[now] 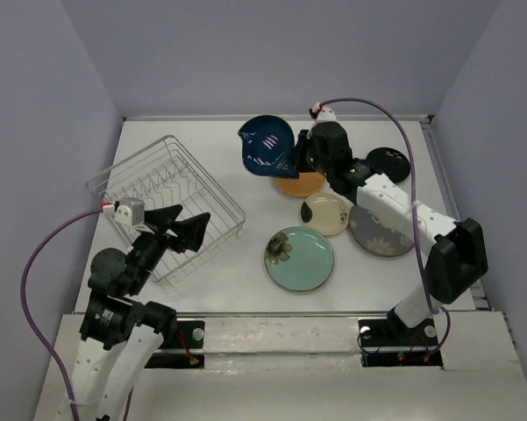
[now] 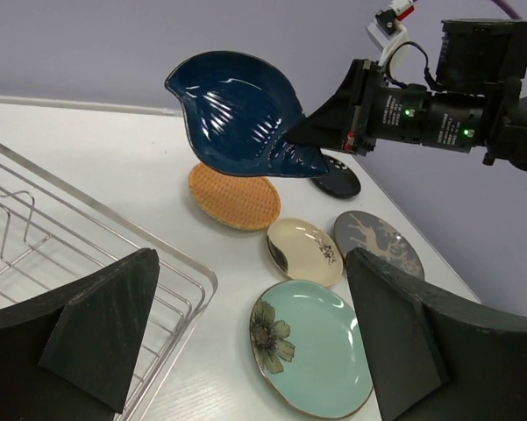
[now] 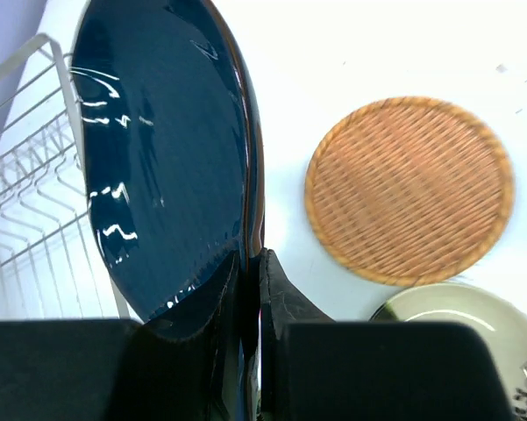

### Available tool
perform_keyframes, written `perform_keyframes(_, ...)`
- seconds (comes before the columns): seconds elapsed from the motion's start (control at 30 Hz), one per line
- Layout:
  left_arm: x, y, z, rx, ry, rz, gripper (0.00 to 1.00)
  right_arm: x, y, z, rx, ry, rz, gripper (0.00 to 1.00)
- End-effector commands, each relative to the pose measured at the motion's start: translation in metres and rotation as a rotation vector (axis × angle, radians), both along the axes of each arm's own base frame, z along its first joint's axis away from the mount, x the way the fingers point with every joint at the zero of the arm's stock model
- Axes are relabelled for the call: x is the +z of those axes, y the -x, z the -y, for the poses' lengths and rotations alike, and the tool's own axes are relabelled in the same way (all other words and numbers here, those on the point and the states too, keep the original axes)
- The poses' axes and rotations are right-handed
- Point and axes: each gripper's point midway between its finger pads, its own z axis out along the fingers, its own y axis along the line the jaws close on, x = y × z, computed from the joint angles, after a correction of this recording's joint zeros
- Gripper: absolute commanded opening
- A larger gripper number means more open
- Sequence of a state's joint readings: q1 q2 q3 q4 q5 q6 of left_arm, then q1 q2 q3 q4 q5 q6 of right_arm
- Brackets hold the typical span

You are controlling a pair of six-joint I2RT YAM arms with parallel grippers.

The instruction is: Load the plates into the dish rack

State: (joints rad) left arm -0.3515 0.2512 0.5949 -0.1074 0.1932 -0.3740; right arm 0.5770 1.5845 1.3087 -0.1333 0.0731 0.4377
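Left wrist: right hand (image 2: 291, 140) (held level) pinches dark blue plate (image 2: 232, 105) aloft.

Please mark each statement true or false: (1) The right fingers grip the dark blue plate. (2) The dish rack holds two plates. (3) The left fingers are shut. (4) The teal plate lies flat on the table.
1. The right fingers grip the dark blue plate. True.
2. The dish rack holds two plates. False: no plate is in it.
3. The left fingers are shut. False: they are open and hold nothing.
4. The teal plate lies flat on the table. True.
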Motion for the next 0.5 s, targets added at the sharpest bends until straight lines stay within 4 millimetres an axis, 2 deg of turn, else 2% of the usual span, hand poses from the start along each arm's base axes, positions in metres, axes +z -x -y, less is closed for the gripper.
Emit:
perform_keyframes(0.0,0.065,0.002,-0.014,0.071,0.048,0.113,0.99,0.104,-0.006,-0.025,-0.03,0.003,0.239,0.07)
perform_keyframes(0.03,0.075,0.003,-0.017,0.085,0.059,0.125,0.99,0.114,-0.011,-0.036,-0.028,0.033,0.258,0.07)
perform_keyframes(0.07,0.093,0.004,-0.022,0.111,0.079,0.14,0.99,0.118,-0.009,-0.048,-0.044,0.058,0.274,0.07)
perform_keyframes(0.1,0.102,0.005,-0.025,0.125,0.088,0.15,0.99,0.106,-0.015,-0.06,-0.043,0.108,0.269,0.07)
perform_keyframes(0.13,0.112,0.006,-0.028,0.137,0.099,0.16,0.99,0.106,-0.016,-0.066,-0.055,0.127,0.274,0.07)
perform_keyframes(0.17,0.127,0.009,-0.032,0.153,0.115,0.178,0.99,0.126,-0.02,-0.069,-0.101,0.12,0.315,0.07)
perform_keyframes(0.2,0.134,0.009,-0.037,0.176,0.13,0.186,0.99,0.128,-0.015,-0.084,-0.091,0.128,0.328,0.07)
perform_keyframes(0.23,0.14,0.009,-0.044,0.211,0.146,0.194,0.99,0.115,-0.021,-0.095,-0.095,0.174,0.328,0.07)
perform_keyframes(0.27,0.15,0.013,-0.048,0.227,0.16,0.215,0.99,0.132,-0.025,-0.097,-0.148,0.167,0.363,0.07)
perform_keyframes(0.3,0.154,0.013,-0.054,0.256,0.172,0.219,0.99,0.135,-0.02,-0.11,-0.142,0.186,0.385,0.07)
perform_keyframes(0.33,0.157,0.015,-0.055,0.261,0.177,0.229,0.99,0.137,-0.026,-0.11,-0.17,0.2,0.395,0.07)
perform_keyframes(0.37,0.162,0.016,-0.057,0.267,0.182,0.241,0.99,0.14,-0.026,-0.124,-0.195,0.202,0.414,0.07)
perform_keyframes(0.47,0.164,0.016,-0.057,0.266,0.175,0.249,0.99,0.144,-0.021,-0.147,-0.216,0.246,0.458,0.07)
